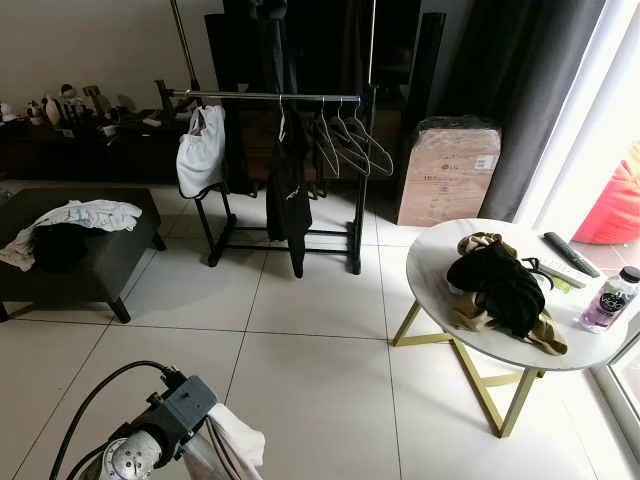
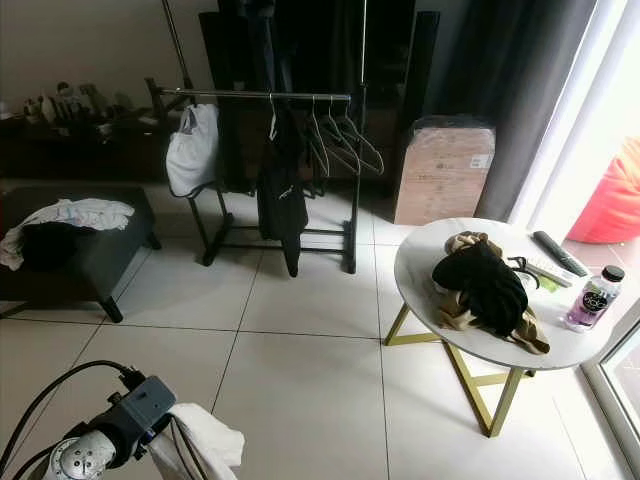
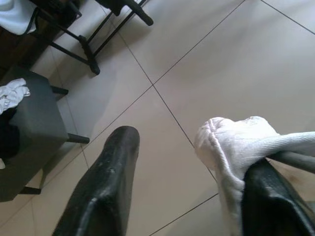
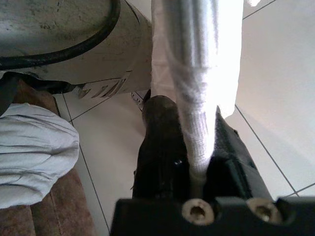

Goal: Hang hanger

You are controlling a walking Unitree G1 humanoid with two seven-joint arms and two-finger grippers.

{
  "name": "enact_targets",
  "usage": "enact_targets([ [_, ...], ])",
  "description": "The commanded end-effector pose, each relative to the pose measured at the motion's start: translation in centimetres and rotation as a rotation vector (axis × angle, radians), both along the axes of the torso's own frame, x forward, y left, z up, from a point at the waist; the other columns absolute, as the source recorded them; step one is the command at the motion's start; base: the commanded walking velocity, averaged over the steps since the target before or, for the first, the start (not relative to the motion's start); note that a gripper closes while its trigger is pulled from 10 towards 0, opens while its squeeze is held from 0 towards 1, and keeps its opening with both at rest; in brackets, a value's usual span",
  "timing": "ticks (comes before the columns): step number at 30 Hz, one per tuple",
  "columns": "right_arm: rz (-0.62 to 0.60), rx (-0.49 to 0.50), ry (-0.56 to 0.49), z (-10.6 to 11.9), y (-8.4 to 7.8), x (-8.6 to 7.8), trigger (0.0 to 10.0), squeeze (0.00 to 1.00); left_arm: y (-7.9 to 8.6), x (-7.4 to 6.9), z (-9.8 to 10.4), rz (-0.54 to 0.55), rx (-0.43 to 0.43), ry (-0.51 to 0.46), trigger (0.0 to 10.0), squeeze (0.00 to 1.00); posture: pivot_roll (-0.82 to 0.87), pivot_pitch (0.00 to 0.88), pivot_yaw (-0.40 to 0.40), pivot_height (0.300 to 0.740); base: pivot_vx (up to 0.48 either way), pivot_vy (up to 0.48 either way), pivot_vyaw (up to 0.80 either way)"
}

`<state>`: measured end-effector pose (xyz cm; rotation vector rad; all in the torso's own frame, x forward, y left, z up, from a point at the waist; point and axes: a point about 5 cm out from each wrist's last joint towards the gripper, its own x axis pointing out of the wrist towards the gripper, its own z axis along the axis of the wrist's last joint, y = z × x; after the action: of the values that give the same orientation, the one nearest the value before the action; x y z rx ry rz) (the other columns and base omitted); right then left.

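Right gripper (image 4: 189,147) clamped on white garment (image 4: 197,73) (hanger inside); left gripper (image 3: 187,196) fingers spread, touching cloth.

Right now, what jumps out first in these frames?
The black clothes rack at the far wall, hung with a white garment, a black garment and empty hangers. To the right, a round marble table carries piled clothes. Near the camera, the left gripper has white cloth against one finger.
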<state>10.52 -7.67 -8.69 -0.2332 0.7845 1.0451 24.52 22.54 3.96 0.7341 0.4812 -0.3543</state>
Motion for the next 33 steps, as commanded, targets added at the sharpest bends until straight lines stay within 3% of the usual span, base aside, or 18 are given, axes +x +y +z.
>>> enact_targets([
  [1,0.038,-0.646,-0.328,15.4,-22.7,18.2,0.0,0.0,1.6,-0.3,0.6,-0.047,0.241,-0.076,10.0,0.0,-0.08,0.173,0.026,0.74,0.0,0.0,0.0],
  [25,0.038,-0.646,-0.328,15.4,-22.7,18.2,0.0,0.0,1.6,-0.3,0.6,-0.047,0.241,-0.076,10.0,0.0,-0.08,0.173,0.026,0.74,0.0,0.0,0.0],
  [26,0.129,-0.554,-0.302,11.2,-16.8,17.7,0.0,0.0,-1.9,-0.1,0.1,-0.08,-0.051,0.001,10.0,1.0,-0.08,0.0,0.0,0.74,0.0,0.0,0.0],
  [27,0.182,-0.474,-0.307,9.1,-11.4,17.5,0.0,0.0,-4.0,-1.4,0.4,-0.234,-0.306,0.206,10.0,0.0,-0.06,0.0,0.0,0.74,0.0,0.0,0.0],
  [28,0.182,-0.474,-0.307,9.1,-11.4,17.5,0.0,0.0,-4.0,-1.4,0.4,-0.234,-0.306,0.206,10.0,0.0,-0.06,0.0,0.0,0.74,0.0,0.0,0.0],
  [29,0.211,-0.432,-0.317,8.3,-8.2,17.4,0.0,0.0,-5.1,-2.7,0.8,-0.368,-0.462,0.349,10.0,0.0,-0.06,0.0,0.0,0.74,0.0,0.0,0.0],
  [30,0.211,-0.432,-0.317,8.3,-8.2,17.4,0.0,0.0,-5.1,-2.7,0.8,-0.368,-0.462,0.349,10.0,0.0,-0.06,0.0,0.0,0.74,0.0,0.0,0.0],
  [31,0.203,-0.41,-0.325,8.4,-7.1,17.7,0.0,0.0,-5.2,-3.2,1.0,-0.417,-0.515,0.394,10.0,0.0,-0.06,0.0,0.0,0.74,0.0,0.0,0.0],
  [33,0.196,-0.402,-0.328,8.4,-6.7,17.8,0.0,0.0,-5.2,-2.9,1.0,-0.403,-0.538,0.373,10.0,0.0,-0.05,0.0,0.0,0.74,0.0,0.0,0.0],
])
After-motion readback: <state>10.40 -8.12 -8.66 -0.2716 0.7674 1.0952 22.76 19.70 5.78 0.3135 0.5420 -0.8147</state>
